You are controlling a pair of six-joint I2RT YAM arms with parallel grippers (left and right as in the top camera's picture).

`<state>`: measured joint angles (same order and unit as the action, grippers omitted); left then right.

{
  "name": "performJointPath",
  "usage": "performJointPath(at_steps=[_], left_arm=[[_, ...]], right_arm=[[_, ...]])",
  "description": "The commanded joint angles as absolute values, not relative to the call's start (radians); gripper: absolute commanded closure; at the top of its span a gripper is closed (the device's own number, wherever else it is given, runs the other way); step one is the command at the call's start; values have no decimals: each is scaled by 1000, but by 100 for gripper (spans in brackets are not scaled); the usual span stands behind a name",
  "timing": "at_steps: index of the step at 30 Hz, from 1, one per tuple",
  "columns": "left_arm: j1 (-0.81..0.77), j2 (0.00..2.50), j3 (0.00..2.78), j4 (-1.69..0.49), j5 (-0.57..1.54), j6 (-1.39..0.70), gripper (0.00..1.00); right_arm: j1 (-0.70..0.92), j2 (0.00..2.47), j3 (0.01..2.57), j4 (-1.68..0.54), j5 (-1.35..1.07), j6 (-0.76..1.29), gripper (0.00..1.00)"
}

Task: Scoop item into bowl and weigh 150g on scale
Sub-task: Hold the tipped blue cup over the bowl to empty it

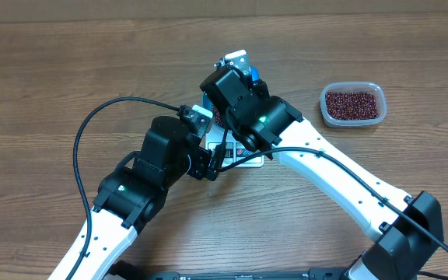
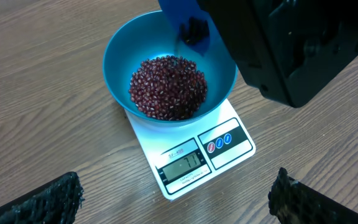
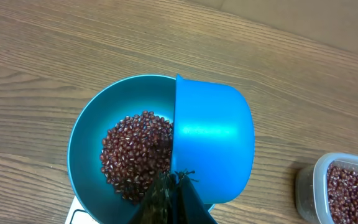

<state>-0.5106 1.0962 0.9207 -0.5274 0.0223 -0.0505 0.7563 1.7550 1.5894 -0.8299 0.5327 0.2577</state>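
The bright blue bowl [image 2: 122, 57] stands on the white scale [image 2: 146, 134] and holds a heap of dark red-brown beans [image 2: 168, 87]. The scale's display [image 2: 182, 165] faces my left gripper [image 2: 176, 188]. That gripper hangs wide open over the table in front of the scale, with nothing between its fingers. My right gripper [image 3: 178, 178] is shut on the handle of a small blue scoop [image 3: 213, 137]. The scoop is tipped on its side over the right half of the bowl [image 3: 87, 140], just above the beans [image 3: 134, 149]. From overhead the right arm hides the bowl.
A clear plastic tub [image 1: 352, 104] with more beans sits to the right of the scale, also at the lower right edge of the right wrist view as the tub [image 3: 347, 186]. Both arms crowd over the scale [image 1: 233, 153]. A black cable loops across the table at the left.
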Motion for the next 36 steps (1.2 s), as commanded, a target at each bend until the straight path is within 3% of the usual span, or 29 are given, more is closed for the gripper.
performJointPath(at_steps=[1, 36], left_arm=[[-511, 1100, 911, -527, 23, -60, 1], [-511, 1100, 911, -527, 23, -60, 0]], right_arm=[[762, 1729, 1607, -824, 561, 258, 96], [707, 1661, 1618, -798, 501, 311, 96]])
